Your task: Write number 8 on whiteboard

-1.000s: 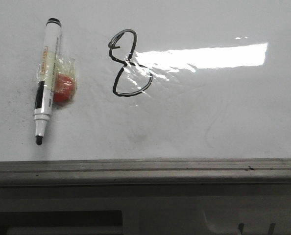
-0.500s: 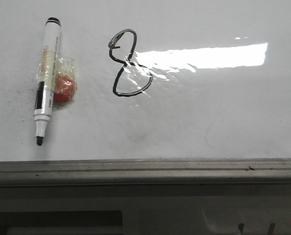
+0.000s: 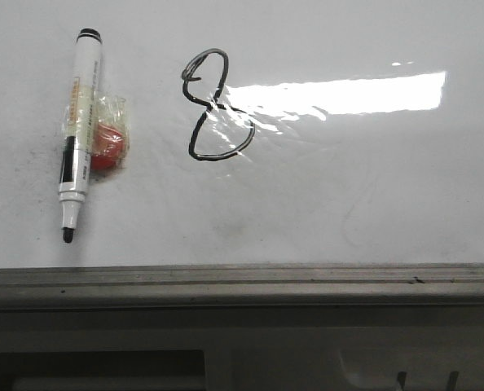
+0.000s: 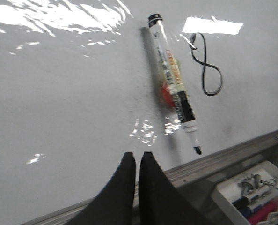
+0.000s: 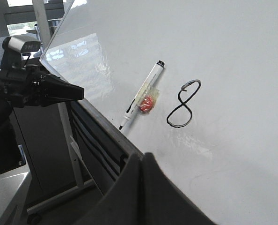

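Left gripper (image 4: 133, 164): fingers pressed together, nothing between them, tips at lower centre of the left wrist frame, clear of the board surface and well short of the marker. Right gripper (image 5: 141, 161): also closed and empty, at bottom centre of the right wrist frame, hanging off the board's near edge. Neither gripper appears in the front view.

Outward from the left fingers: the marker (image 4: 174, 84) lies flat on the whiteboard (image 4: 59, 108), running from upper centre down toward lower right of that frame. It is uncapped, black tip pointing at the grey edge rail (image 3: 242, 281). In the front view the marker (image 3: 79, 130) sits in the upper left, tip downward. A red lump wrapped in clear tape (image 3: 107, 140) is fixed to its barrel, touching the board.

The number 8 (image 3: 213, 106): upper centre-left of the front frame, just right of the marker, partly under a bright glare band. Black line, small upper loop, wider lower loop, both look closed. Also clear in the right wrist view (image 5: 182, 104).

A tray of spare markers (image 4: 253, 199) sits below the rail, lower right of the left wrist frame.

Progress, as judged: figure written, marker set down, both arms off the board. Task looks complete; nothing evident remains.
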Controlling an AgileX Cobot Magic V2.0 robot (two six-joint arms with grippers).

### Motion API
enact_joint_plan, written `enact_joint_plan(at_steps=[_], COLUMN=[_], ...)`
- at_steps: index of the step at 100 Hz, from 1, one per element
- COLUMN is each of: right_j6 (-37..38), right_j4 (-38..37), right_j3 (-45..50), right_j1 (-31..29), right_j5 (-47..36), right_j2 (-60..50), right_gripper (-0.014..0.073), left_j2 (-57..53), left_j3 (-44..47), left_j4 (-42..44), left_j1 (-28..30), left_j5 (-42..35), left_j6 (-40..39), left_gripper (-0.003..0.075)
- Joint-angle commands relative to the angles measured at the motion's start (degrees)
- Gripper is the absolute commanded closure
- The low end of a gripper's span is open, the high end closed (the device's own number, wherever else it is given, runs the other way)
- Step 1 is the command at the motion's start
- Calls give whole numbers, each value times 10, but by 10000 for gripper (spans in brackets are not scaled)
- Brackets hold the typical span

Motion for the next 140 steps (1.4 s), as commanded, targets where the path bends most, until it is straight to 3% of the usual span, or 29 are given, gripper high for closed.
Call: enact_joint_plan(at_steps=[1,11,31,57,76,140], right_j6=[-1,-1,-1,-1,-1,-1], right_j4=[-8,-8,-8,-8,-8,-8], right_j3=[-14,-14,-14,-14,-14,-14], right_j1=[-2,-2,-2,-2,-2,-2], right_j5=[-42,-42,-42,-42,-42,-42], right_j2=[5,5,5,5,5,5], right_gripper=[657,657,657,657,657,657], left_j2=[-20,-47,-97,-105,-105,-105], left_j3=[2,18,18,18,18,18], left_j4=[2,2,2,-3,-38,-38], left_j1=[41,105,228,324,339,339], left_j5=[-37,-34,44,77,150,149], left_j6=[8,8,9,69,69,70], left_gripper=[741,741,741,741,741,741])
